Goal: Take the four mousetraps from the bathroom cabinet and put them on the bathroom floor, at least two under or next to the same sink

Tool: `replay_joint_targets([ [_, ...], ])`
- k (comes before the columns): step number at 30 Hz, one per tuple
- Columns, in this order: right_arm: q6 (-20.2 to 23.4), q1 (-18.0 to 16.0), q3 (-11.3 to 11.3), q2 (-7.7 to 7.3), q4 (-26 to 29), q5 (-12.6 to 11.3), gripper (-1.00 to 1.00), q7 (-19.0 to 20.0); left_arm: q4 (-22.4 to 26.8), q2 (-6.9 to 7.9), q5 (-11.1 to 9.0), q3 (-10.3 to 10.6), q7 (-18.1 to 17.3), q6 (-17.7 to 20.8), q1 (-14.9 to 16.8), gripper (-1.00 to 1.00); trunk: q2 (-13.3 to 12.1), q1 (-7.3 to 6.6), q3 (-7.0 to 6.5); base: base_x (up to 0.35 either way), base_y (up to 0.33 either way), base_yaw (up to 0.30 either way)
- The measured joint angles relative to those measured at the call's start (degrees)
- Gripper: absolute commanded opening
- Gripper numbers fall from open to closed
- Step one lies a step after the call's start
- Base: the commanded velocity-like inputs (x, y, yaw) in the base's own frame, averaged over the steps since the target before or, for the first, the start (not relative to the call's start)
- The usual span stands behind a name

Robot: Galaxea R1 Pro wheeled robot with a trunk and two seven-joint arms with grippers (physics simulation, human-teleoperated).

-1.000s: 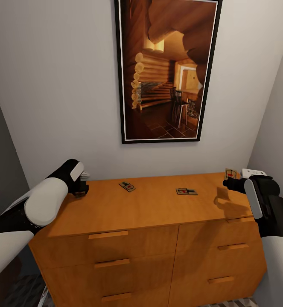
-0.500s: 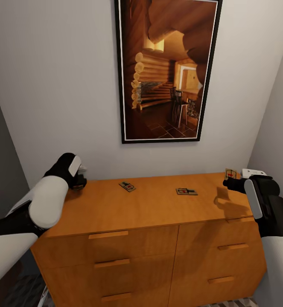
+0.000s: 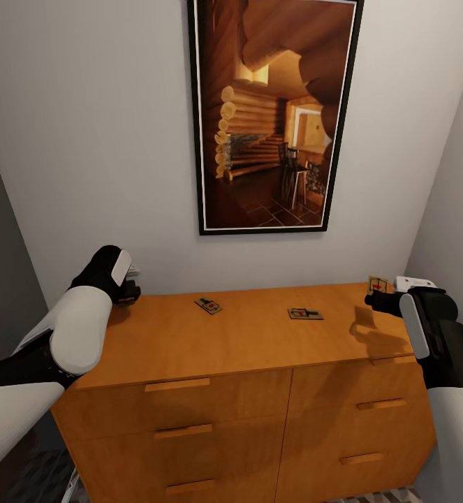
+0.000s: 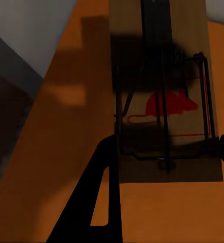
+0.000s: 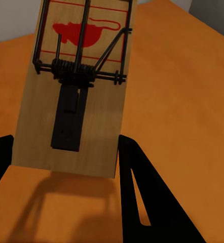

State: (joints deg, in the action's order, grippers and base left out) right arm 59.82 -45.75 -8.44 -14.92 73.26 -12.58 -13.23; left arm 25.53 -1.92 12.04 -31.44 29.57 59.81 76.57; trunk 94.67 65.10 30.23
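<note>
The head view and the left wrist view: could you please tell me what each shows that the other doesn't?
Head view alone: a framed picture, two mousetraps lying on the cabinet top, drawer fronts, and the right hand holding a trap. Left wrist view alone: the trap between the left hand's fingers, red mouse print visible. Shared: the orange cabinet and grey wall.

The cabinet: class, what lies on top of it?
On the cabinet top lie two mousetraps, apart. Each hand, left and right, holds another above it. The drawers' contents are hidden.
</note>
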Motion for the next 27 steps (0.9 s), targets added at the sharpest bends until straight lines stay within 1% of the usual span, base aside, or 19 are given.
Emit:
replay_joint_targets([
  [3, 0.0, 0.0, 0.0, 0.0, 0.0, 0.0, -1.0, 0.0, 0.0, -0.01, 0.0, 0.0, 0.0, 0.0, 0.0, -1.0, 0.0, 0.01, 0.0, -0.134, 0.0, 0.0],
  [7, 0.0, 0.0, 0.0, 0.0, 0.0, 0.0, -1.0, 0.0, -0.1, -0.02, 0.0, 0.0, 0.0, 0.0, 0.0, -1.0, 0.0, 0.03, 0.0, -0.269, 0.0, 0.0],
  [21, 0.0, 0.0, 0.0, 0.02, 0.1, -0.1, -1.0, 0.0, -0.4, -0.27, 0.0, 0.1, 0.0, 0.0, 0.0, -1.0, 0.0, 0.04, 0.0, -0.337, 0.0, 0.0],
  [27, 0.0, 0.0, 0.1, -0.07, 0.5, -0.2, -1.0, 0.0, -0.6, -0.28, 0.3, 0.4, 0.1, 0.0, 0.0, -1.0, 0.0, 0.04, 0.0, -0.346, 0.0, 0.0],
])
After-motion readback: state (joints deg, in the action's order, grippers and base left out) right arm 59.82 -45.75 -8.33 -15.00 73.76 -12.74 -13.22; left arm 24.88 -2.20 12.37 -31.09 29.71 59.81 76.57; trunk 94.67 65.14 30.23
